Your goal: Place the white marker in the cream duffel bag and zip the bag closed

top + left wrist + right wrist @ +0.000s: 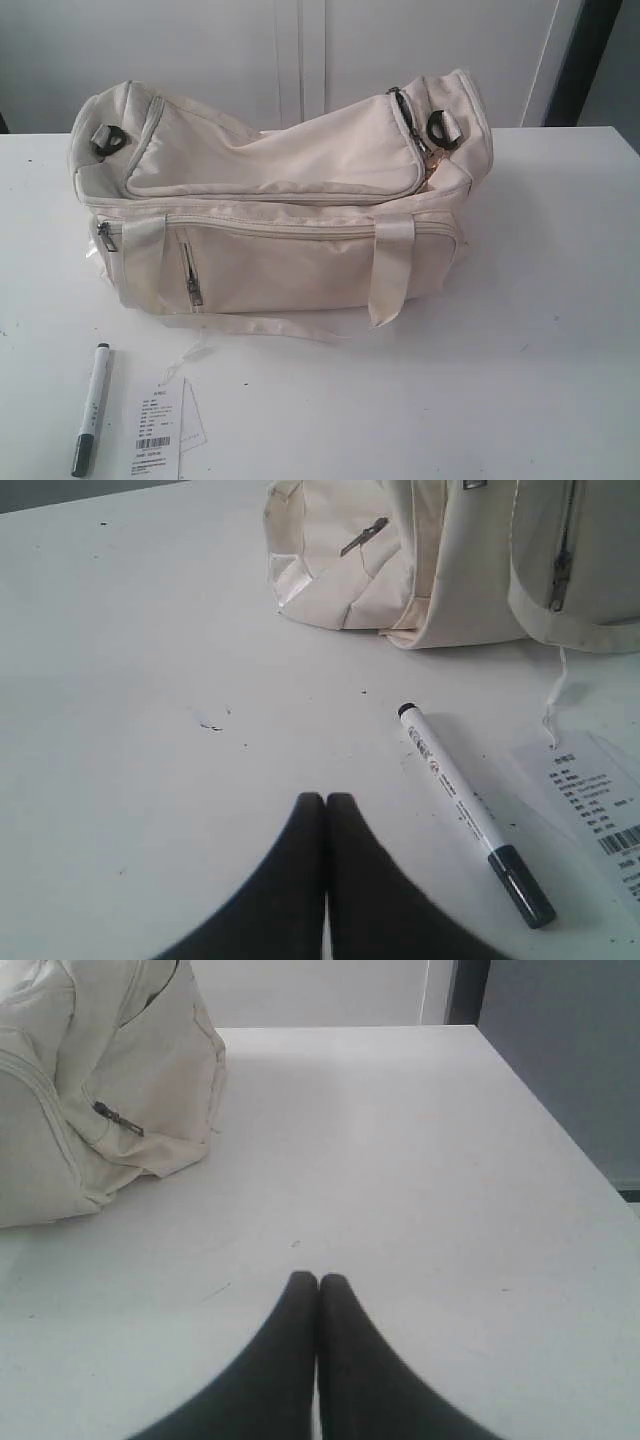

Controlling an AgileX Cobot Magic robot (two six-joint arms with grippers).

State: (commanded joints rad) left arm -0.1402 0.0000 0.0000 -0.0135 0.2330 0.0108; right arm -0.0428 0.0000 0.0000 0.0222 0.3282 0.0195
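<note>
White marker (470, 815), print perhaps illegible, beside barcode tag (592, 802); left gripper (326, 800), right gripper (318, 1280): fingers together

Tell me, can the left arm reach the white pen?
Probably yes. The white marker lies bare on the table close by the shut left gripper, nothing between them. It would need to open first.
</note>
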